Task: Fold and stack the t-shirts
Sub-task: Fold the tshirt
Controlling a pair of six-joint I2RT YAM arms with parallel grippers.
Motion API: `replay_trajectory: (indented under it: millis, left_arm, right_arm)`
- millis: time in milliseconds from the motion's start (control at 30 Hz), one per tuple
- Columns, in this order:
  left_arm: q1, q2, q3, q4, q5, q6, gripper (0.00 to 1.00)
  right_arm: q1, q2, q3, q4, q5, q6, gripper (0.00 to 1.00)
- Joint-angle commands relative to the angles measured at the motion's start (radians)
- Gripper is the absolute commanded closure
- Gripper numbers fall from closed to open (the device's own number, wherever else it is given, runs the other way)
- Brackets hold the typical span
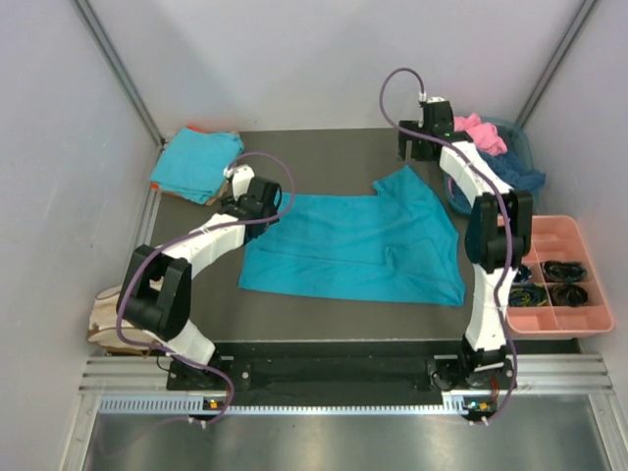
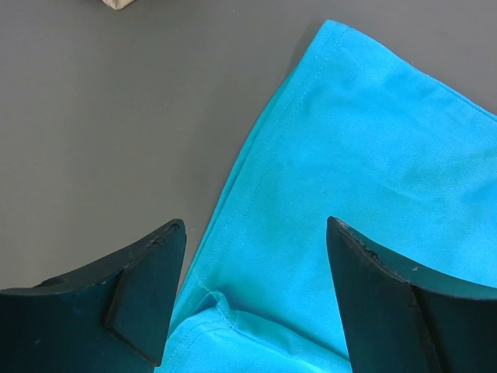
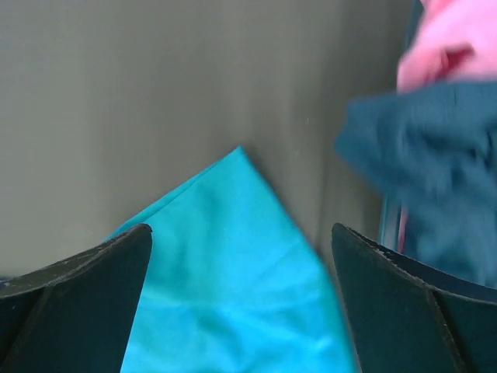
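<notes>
A turquoise t-shirt [image 1: 358, 245] lies spread on the dark table, partly folded. My left gripper [image 1: 247, 199] is open just above its far left corner; the left wrist view shows the shirt's hem and a folded seam [image 2: 326, 202] between the open jaws. My right gripper [image 1: 420, 145] is open above the shirt's far right point, which shows in the right wrist view [image 3: 233, 272]. A folded turquoise shirt [image 1: 196, 164] lies at the far left corner of the table.
A blue bin [image 1: 510, 162] with pink and dark blue clothes stands at the far right; the clothes show blurred in the right wrist view [image 3: 419, 155]. A pink compartment tray [image 1: 557, 280] with dark items sits right. A beige object [image 1: 103, 314] lies off the table's left edge.
</notes>
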Motion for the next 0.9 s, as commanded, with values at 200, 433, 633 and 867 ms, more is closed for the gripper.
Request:
replay_trajectory:
  millis: [200,433,633,867]
  left_arm:
    - [0.002,-0.041,-0.020,0.019,0.012,0.004,0.22]
    - [0.002,-0.012,-0.022,0.015,0.030,-0.016,0.23]
    - [0.002,0.005,-0.022,0.007,0.037,-0.028,0.23]
    - [0.002,0.013,-0.020,0.001,0.030,-0.025,0.23]
  right_arm:
    - [-0.154,0.301,0.425,-0.212,-0.400,-0.287,0.08]
    - [-0.154,0.338,0.422,-0.233,-0.518,-0.336,0.09]
    - [-0.152,0.364,0.423,-0.243,-0.427,-0.324,0.09]
    - [-0.158,0.361,0.407,-0.286,-0.227,-0.322,0.08]
